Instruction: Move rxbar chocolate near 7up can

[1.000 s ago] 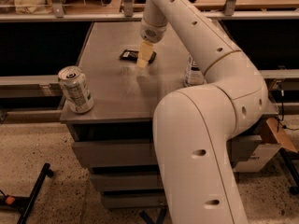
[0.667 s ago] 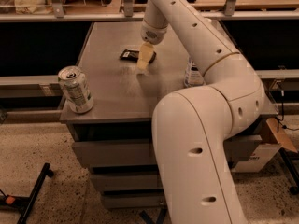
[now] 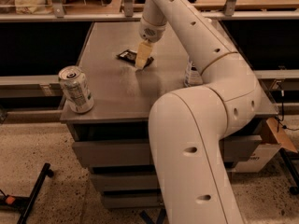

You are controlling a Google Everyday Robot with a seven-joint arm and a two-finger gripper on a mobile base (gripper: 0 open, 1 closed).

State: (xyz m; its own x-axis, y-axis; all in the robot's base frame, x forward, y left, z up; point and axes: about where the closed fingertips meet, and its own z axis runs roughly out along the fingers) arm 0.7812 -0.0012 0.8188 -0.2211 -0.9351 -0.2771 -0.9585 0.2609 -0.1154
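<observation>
Grey tabletop (image 3: 112,94): rxbar chocolate (image 3: 127,56) lies with its long axis nine-to-three. The arm's gripper (image 3: 140,64) points down at its three-o'clock end; I cannot tell its opening.

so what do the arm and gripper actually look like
The arm is white, built of thick rounded tubular segments with small dark oval recesses and a thin tan seam at one joint. The gripper, down at the rxbar chocolate, is pale cream-yellow.

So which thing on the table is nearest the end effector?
The dark rxbar chocolate: the end effector is right over it, while the 7up can stands far off at the near corner.
</observation>
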